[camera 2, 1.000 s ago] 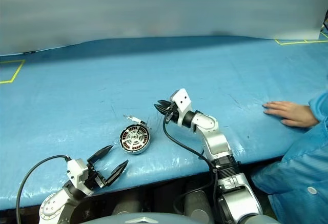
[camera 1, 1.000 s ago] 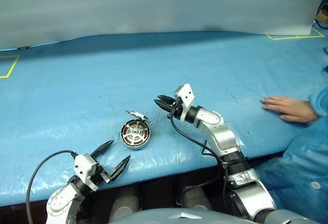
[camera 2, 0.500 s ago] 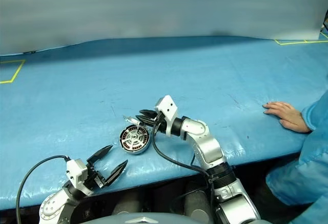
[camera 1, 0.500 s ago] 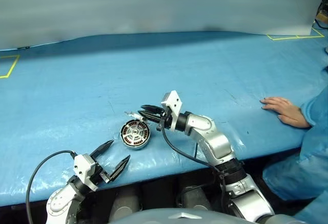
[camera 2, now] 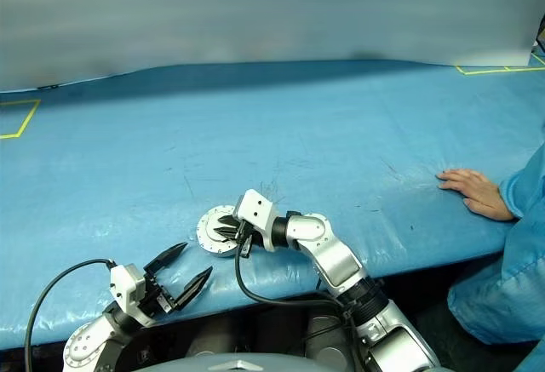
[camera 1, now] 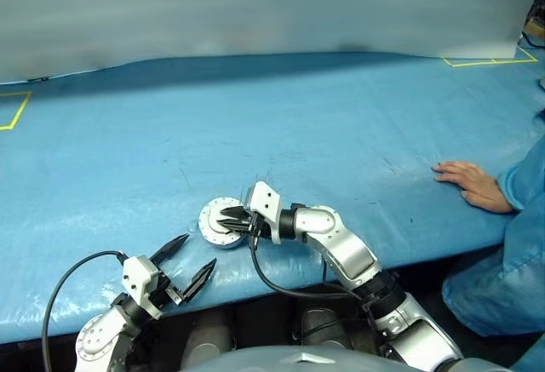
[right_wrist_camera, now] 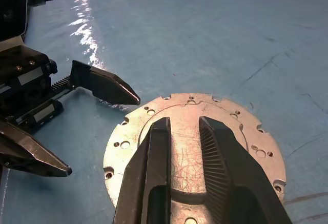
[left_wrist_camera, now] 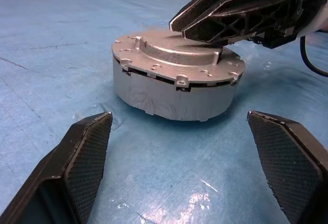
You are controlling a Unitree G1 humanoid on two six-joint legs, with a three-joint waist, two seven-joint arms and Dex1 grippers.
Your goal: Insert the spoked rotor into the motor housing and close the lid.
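The motor housing (left_wrist_camera: 169, 98) is a squat grey puck standing near the front of the blue table (camera 1: 341, 117). Its lid (camera 1: 209, 219), a silver disc with small rim holes, lies flat on top of it. My right gripper (camera 1: 228, 217) reaches in from the right and rests on the lid's raised centre (right_wrist_camera: 246, 147). Its fingers (right_wrist_camera: 154, 152) are shut with only a narrow slit between them and hold nothing. My left gripper (camera 1: 201, 249) hovers open just in front of the housing, apart from it. The spoked rotor is hidden.
A person's hand (camera 1: 468, 180) lies flat on the table at the right, with a blue sleeve (camera 1: 524, 189) beside it. Yellow tape marks sit at the far right corner (camera 1: 490, 61) and the far left (camera 1: 13, 112). The table's front edge (camera 1: 281, 278) runs just below the housing.
My right gripper swung left and down onto the housing. The lid, which stood open behind the exposed windings, now lies flat and covers them. The left gripper stayed in place.
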